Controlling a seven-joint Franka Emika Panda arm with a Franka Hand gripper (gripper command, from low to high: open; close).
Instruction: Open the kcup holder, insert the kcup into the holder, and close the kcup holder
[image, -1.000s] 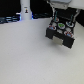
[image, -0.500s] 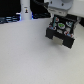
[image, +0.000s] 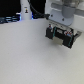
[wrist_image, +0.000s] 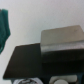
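Exterior view shows the end effector (image: 61, 36) hanging low over the white desk (image: 30, 55), its fingers apart with nothing between them, a pose that looks like an approach rather than a grasp. Wrist view has the holder (wrist_image: 42, 60) just below the end effector, its front facing the camera; I cannot find the kcup.

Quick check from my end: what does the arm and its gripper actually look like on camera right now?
In the exterior view the arm is white and rounded, ending in a blocky gripper with a pale body and two teal fingers. No markings are legible; the image is too blurry.
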